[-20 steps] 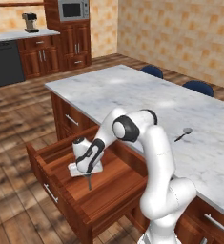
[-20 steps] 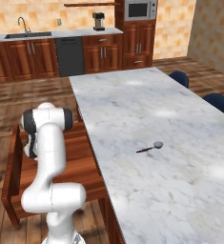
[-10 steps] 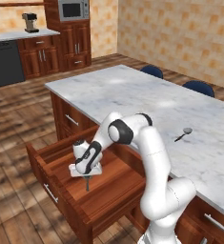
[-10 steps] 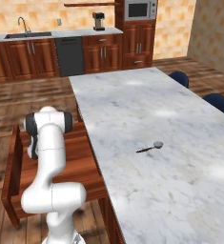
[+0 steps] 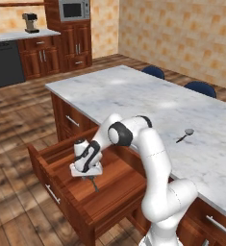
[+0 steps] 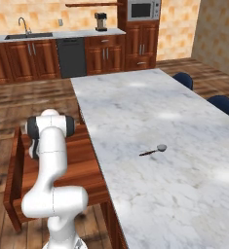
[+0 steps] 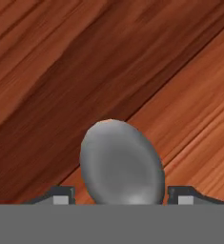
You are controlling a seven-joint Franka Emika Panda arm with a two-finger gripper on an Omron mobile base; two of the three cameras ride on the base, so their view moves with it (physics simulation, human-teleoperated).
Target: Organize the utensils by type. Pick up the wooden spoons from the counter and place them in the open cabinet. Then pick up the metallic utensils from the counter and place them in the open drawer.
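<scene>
- A rendered kitchen is showing dark reddish-brown wall units, a tiled wall and a plank floor around a long marble table (image 5: pixel 133 96) on wooden island cabinets.
- The wide drawer (image 5: pixel 61 192) is standing pulled out from the table's long side nearest the robot, its silver bar handle facing the floor side in the left base view.
- In the left base view the arm is bending down into the drawer, and the fingers (image 5: pixel 88 174) are pointing at the drawer floor near its middle.
- A thin dark-handled metallic utensil (image 5: pixel 94 184) is sticking out just below the hand there, over the drawer floor.
- The hand view is adding what the base views are not giving: the utensil's oval grey head (image 7: pixel 121 162) is sitting between the two finger tips (image 7: pixel 61 196), with a gap on each side, so the fingers are standing released around it rather than clenched.
- Whether that utensil is resting on the drawer floor, I cannot tell.
- From the right base view the arm's own body is covering the hand; the drawer (image 6: pixel 13 170) is showing beside the table's edge.
- A second metallic utensil (image 5: pixel 185 136) is lying on the table around the middle of its width, well apart from the drawer; the right base view is showing it (image 6: pixel 154 150) near the middle of the slab.
- Two blue stools (image 5: pixel 201 89) are standing beyond the table's far edge.
</scene>
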